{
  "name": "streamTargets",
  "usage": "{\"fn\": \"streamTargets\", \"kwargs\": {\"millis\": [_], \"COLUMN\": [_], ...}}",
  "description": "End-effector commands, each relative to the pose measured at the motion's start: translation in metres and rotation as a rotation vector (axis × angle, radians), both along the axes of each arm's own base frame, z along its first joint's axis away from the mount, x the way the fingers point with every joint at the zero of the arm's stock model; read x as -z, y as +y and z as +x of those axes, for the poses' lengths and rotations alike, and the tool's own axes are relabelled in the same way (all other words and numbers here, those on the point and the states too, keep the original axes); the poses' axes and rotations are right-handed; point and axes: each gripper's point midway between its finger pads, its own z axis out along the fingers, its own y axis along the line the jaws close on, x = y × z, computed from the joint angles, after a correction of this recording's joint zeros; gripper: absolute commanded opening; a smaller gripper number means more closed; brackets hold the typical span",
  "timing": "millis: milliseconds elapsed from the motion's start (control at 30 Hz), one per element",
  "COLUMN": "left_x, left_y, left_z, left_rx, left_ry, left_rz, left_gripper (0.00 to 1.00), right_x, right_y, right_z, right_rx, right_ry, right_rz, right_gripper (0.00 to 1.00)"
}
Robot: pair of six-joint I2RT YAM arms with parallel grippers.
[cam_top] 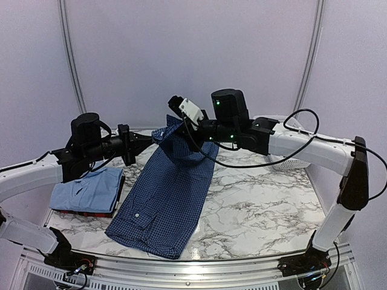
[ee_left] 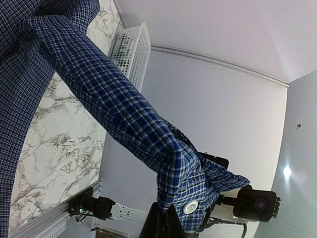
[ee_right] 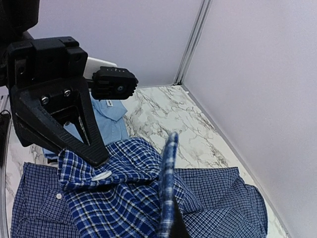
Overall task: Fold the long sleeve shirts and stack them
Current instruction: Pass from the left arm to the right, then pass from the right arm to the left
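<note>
The navy checked shirt lies lengthwise on the marble surface, its body flat and one sleeve hoisted above the collar end. The left fingers are pressed together on the buttoned cuff. The right fingers pinch a ridge of the same cloth further along — the sleeve, I think, though the fold hides which layer.

The step in hand looks like folding that sleeve in across the body. To do it well, the left hand should let go of the cuff and the right carry the sleeve on alone, so that it does not drag the body sideways. Carry it over the body, lower it parallel to the side seam, and let go with the right hand only once the cloth rests flat. Watch the two wrists — they sit very close and could collide.

The light blue shirt lies folded at the left on a dark red shirt, and this one should end up on top of them.
</note>
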Motion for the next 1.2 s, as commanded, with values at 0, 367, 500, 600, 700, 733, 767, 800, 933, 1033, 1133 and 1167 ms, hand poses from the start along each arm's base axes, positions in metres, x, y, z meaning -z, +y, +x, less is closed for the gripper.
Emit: {"fn": "streamTargets", "kwargs": {"millis": [0, 367, 500, 600, 700, 733, 767, 800, 933, 1033, 1133, 1167], "left_x": [0.012, 0.051, 0.086, 0.096, 0.091, 0.086, 0.082, 0.082, 0.076, 0.081, 0.102, 0.11], "left_y": [0.007, 0.009, 0.013, 0.007, 0.006, 0.007, 0.009, 0.014, 0.031, 0.033, 0.029, 0.028], "left_z": [-0.009, -0.029, -0.039, -0.043, -0.036, -0.031, -0.026, -0.022, -0.009, -0.011, -0.017, -0.017], "left_rx": [0.012, 0.08, 0.097, 0.155, 0.162, 0.162, 0.155, 0.14, 0.1, 0.124, 0.164, 0.161], "left_ry": [0.016, 0.066, 0.117, 0.093, 0.006, -0.05, -0.092, -0.117, -0.265, -0.327, -0.307, -0.295], "left_rz": [0.012, 0.061, 0.108, 0.144, 0.176, 0.195, 0.21, 0.226, 0.297, 0.336, 0.365, 0.38], "left_gripper": [0.0, 0.0, 0.0, 0.01, 0.17, 0.22, 0.25, 0.27, 0.36, 0.37, 0.32, 0.3], "right_x": [-0.051, 0.02, 0.056, 0.062, 0.041, 0.031, 0.019, 0.007, -0.045, -0.056, -0.053, -0.051], "right_y": [-0.011, -0.011, -0.01, -0.016, -0.017, -0.017, -0.02, -0.019, -0.022, -0.015, 0.002, 0.006], "right_z": [-0.006, -0.057, -0.072, -0.066, -0.045, -0.035, -0.023, -0.015, 0.016, 0.027, 0.029, 0.028], "right_rx": [0.017, -0.068, -0.092, -0.03, 0.057, 0.092, 0.139, 0.154, 0.174, 0.075, -0.025, -0.048], "right_ry": [-0.17, -0.004, 0.114, 0.12, 0.031, -0.015, -0.068, -0.117, -0.321, -0.429, -0.524, -0.562], "right_rz": [-0.012, -0.122, -0.099, -0.071, -0.066, -0.063, -0.056, -0.044, 0.066, 0.093, 0.092, 0.09], "right_gripper": [0.0, 0.0, 0.0, 0.0, 0.0, 0.0, 0.0, 0.0, 0.0, 0.0, 0.0, 0.0]}}
